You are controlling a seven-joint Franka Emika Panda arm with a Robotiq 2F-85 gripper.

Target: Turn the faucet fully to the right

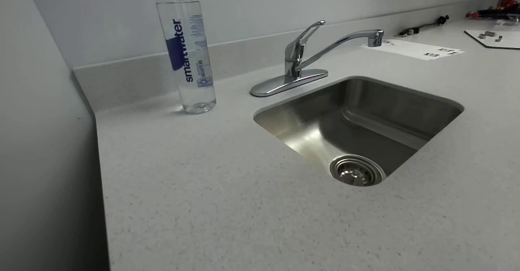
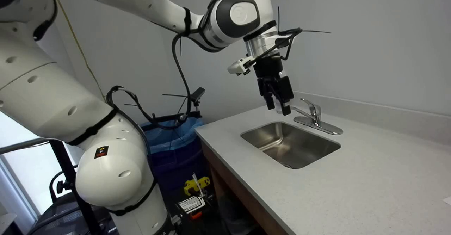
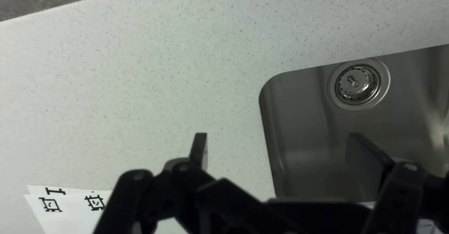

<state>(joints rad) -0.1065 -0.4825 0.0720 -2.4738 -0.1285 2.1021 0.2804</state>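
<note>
Faucet (image 1: 291, 68), shiny chrome, stands on the countertop (image 1: 183, 181) between the sink (image 1: 390, 104) and the wall (image 1: 260, 11); the gripper (image 3: 280, 149) hangs above the countertop, spread wide and holding nothing.

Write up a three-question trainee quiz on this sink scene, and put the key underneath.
1. Multiple choice: where is the claw relative to the faucet?
A. Gripping it
B. Resting against it
C. Apart from it
2. True or false: the claw is shut.
3. Fill in: the large dark lettering on the water bottle reads ____.

Key:
1. C
2. False; it is open.
3. smartwater
</note>
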